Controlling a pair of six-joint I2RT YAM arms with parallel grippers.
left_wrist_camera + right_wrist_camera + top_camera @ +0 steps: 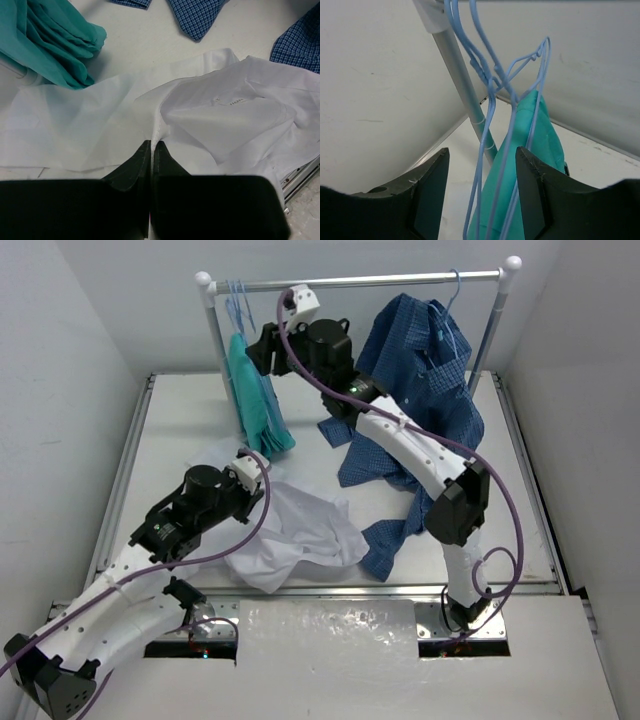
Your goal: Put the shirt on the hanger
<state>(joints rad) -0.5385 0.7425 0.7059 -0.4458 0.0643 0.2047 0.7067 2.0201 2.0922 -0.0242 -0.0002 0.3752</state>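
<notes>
Thin matt cloth shirt [225, 120], smooth wire hanger [491, 85]

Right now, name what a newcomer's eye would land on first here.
The white shirt lies crumpled at the near middle of the table, the left tool pinched shut on a fold of it. At the left end of the rail the right tool stands open around pale-blue wire hangers, beside a teal garment. A dark blue checked shirt drapes from the rail's right side down to the table.
</notes>
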